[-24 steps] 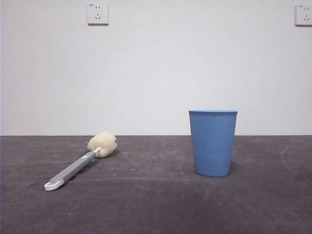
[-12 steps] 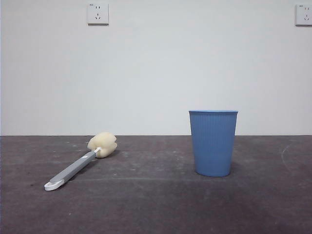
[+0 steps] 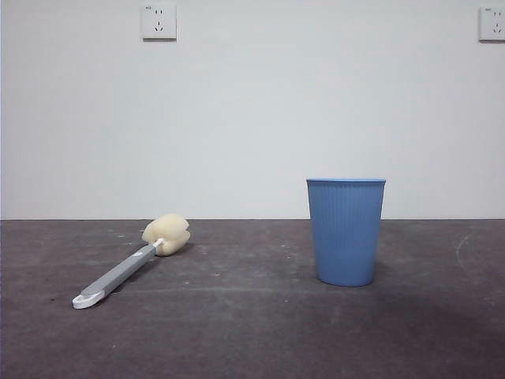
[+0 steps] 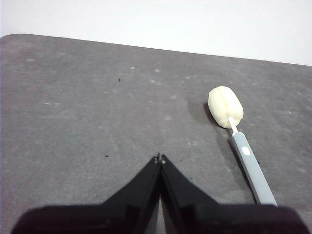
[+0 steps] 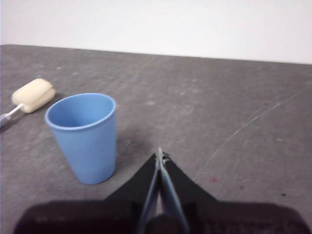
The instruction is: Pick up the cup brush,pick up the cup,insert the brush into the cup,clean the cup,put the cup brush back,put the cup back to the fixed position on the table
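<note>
White wall [image 3: 252,118] rises behind the table [image 3: 252,332], with one wall socket [image 3: 158,21] high up and a second socket [image 3: 491,24] at the picture's right edge. Dark grey and mottled, the table surface carries faint scuffs and a pale curved scratch [image 5: 253,122] seen from the right wrist camera.

In the front view, the cup brush [image 3: 130,264] lies flat on the table's left half, its cream-yellow sponge head [image 3: 166,234] toward the far edge and its white looped end [image 3: 85,299] toward the near edge, the grey handle running on a slant between them. The blue ribbed cup [image 3: 345,230] stands upright and open-mouthed on the right half, well apart from the brush.

Neither arm shows in the front view. The left gripper [image 4: 160,158] hangs above bare table with its black jaws pressed together at the tips, holding nothing; the brush [image 4: 239,144] lies near it, not touching. The right gripper [image 5: 160,155] likewise has its jaws closed tip to tip and empty, with the cup [image 5: 85,136] standing just beside it and the sponge head [image 5: 33,95] beyond the cup.
</note>
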You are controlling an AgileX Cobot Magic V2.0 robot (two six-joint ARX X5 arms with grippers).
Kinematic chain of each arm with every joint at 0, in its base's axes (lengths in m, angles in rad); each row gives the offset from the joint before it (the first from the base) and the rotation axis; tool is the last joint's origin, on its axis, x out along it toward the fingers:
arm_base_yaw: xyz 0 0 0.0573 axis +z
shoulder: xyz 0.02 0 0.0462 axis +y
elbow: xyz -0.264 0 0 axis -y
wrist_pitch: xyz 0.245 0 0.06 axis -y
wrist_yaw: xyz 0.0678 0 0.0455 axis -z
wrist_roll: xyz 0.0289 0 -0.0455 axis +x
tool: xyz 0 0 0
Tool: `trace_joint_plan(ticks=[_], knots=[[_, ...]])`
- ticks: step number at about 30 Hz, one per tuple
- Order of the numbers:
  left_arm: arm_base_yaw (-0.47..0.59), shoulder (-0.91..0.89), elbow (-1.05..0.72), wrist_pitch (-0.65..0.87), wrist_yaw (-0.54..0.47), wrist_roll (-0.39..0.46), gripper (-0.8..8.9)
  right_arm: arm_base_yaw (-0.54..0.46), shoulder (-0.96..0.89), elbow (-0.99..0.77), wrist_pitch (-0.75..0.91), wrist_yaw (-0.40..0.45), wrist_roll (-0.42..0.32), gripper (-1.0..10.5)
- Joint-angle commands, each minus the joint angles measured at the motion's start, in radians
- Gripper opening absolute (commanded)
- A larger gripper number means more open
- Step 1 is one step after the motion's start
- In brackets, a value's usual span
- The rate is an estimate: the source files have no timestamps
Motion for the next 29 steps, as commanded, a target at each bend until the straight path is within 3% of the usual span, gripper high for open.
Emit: trace_joint_plan(ticks=[1, 6, 12, 29], knots=[[0.003, -0.002, -0.014, 0.012, -0.002, -0.003, -0.03, -0.021, -0.024, -0.018, 0.019, 0.003, -0.012, 0.0], [0.003, -0.002, -0.014, 0.012, -0.002, -0.003, -0.03, -0.054, -0.066, -0.049, 0.019, 0.002, -0.003, 0.0], [0.003, -0.002, -0.014, 0.012, -0.002, -0.003, -0.04, -0.068, -0.109, -0.135, 0.003, -0.005, 0.072, 0.0], [0.003, -0.002, -0.014, 0.012, -0.002, -0.003, -0.03, -0.068, -0.109, -0.135, -0.003, 0.000, 0.078, 0.0]])
